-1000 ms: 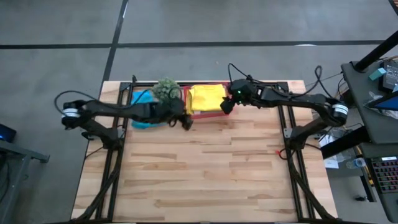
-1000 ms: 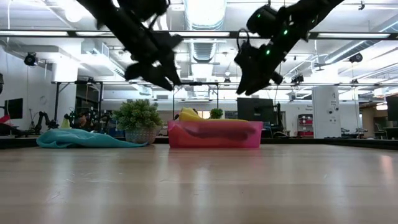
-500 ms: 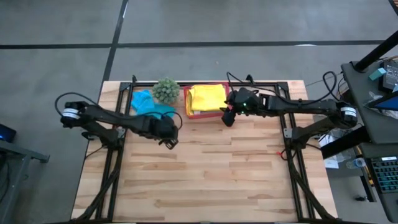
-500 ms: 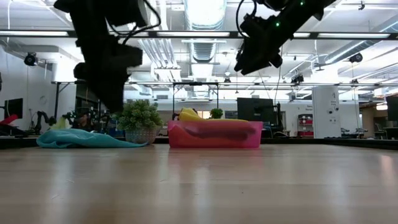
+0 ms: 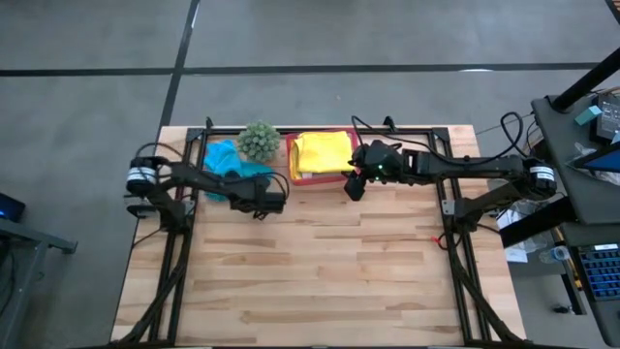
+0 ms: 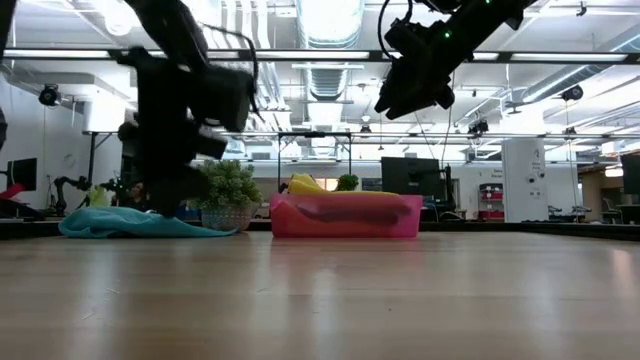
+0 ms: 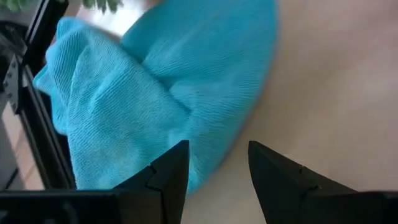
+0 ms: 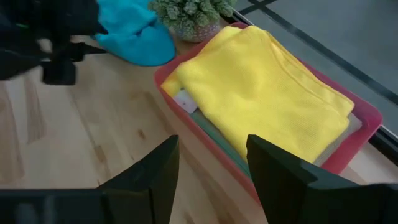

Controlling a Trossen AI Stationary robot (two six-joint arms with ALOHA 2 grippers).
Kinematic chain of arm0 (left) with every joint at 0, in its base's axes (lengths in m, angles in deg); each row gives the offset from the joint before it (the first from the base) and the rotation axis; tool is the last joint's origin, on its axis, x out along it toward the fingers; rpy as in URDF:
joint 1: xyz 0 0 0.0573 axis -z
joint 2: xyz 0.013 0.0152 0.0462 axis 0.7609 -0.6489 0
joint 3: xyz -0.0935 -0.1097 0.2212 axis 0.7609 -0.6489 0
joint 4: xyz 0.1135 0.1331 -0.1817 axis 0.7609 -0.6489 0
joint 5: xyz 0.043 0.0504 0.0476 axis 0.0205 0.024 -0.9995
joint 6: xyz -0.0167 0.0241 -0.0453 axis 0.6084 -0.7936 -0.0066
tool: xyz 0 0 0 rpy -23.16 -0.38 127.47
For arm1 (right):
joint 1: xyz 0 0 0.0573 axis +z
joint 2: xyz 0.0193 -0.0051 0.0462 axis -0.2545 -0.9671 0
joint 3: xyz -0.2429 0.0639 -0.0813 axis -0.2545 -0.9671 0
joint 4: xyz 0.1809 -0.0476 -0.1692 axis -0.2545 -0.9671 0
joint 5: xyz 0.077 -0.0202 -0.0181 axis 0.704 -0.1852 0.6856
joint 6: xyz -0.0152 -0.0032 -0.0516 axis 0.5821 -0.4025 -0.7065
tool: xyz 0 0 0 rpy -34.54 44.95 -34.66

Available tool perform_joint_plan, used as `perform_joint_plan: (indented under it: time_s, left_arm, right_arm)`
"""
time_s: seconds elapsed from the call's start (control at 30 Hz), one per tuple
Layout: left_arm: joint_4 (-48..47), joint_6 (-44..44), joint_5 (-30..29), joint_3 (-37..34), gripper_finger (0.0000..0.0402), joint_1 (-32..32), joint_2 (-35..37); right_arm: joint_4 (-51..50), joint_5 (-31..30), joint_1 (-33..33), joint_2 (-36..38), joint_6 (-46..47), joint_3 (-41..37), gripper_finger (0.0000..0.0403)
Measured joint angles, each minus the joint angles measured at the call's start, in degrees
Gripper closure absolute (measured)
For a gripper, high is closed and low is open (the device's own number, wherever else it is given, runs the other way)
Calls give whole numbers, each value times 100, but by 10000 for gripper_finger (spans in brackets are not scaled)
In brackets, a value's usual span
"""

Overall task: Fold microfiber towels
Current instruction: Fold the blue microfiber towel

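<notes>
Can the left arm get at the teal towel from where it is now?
Probably yes. The left gripper is open and hangs just short of the teal towel, with only bare table between. The plant stands beside the towel, not in the way.

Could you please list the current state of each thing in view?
Teal towel: crumpled, on the table.
Yellow towel: folded, topmost in the tray.
Pink tray: holds towels.
Plant: upright.
Left gripper: open, at the teal towel's edge.
Right gripper: open, empty, beside the tray.
</notes>
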Motion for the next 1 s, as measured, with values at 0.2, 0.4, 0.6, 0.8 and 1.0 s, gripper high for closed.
perform_joint_plan:
  time_s: [0.2, 0.4, 0.6, 0.8, 1.0]
  left_arm:
    - [8, -152, -13, -52, 252, -465, -625]
    - [101, -279, 40, -48, 295, -466, -892]
    - [-22, -95, 779, 69, 392, -32, -663]
    - [-234, 203, 935, 418, 400, 773, 119]
    - [85, 405, 1036, 813, 401, 1699, 1021]
  right_arm:
    - [-18, 3, 20, 0, -2, 0, 225]
    - [-43, 7, 92, 0, -17, -14, 225]
    - [-71, 4, 90, 0, -74, -23, 225]
    - [52, 3, 392, 2, -497, -214, 225]
    - [972, 24, 956, 2, -905, -819, 225]
